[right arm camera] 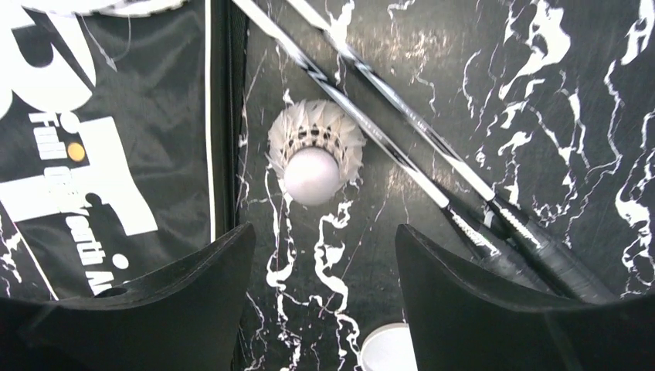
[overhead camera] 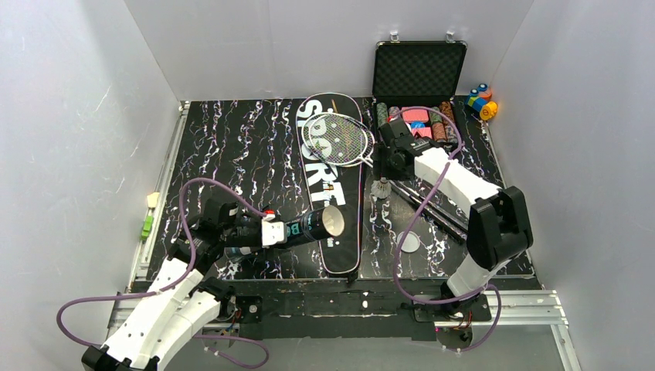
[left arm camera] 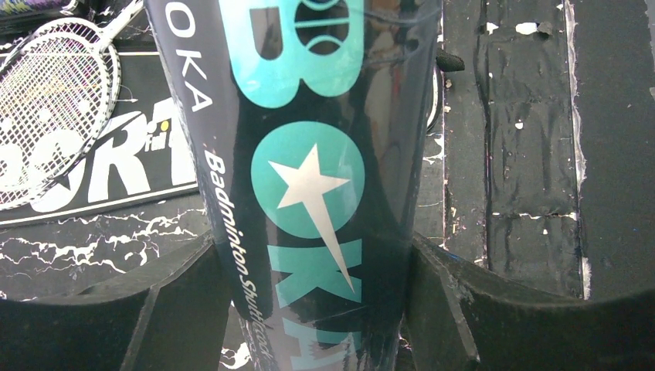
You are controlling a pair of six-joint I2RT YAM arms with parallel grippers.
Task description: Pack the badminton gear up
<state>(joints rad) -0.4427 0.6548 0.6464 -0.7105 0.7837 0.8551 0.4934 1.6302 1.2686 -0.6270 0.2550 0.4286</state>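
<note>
My left gripper (overhead camera: 266,232) (left arm camera: 313,247) is shut on the long black tube (overhead camera: 309,226) (left arm camera: 309,154), which has teal lettering. The tube is held tilted above the table, its open mouth toward the right, over the black "SPORT" bag (overhead camera: 334,197) (left arm camera: 100,174). My right gripper (overhead camera: 384,166) (right arm camera: 324,232) hangs open just above a white shuttlecock (overhead camera: 380,188) (right arm camera: 315,151) that stands on the table, with nothing between its fingers. Two rackets (overhead camera: 337,137) (right arm camera: 432,147) lie side by side, heads on the bag and handles to the right. The tube's round white lid (overhead camera: 409,242) (right arm camera: 386,352) lies nearer the front.
An open black case of poker chips (overhead camera: 421,93) stands at the back right, with small coloured blocks (overhead camera: 483,100) beside it. Small yellow and green pieces (overhead camera: 149,216) sit on the left rail. The metal rail (overhead camera: 525,301) runs along the near edge.
</note>
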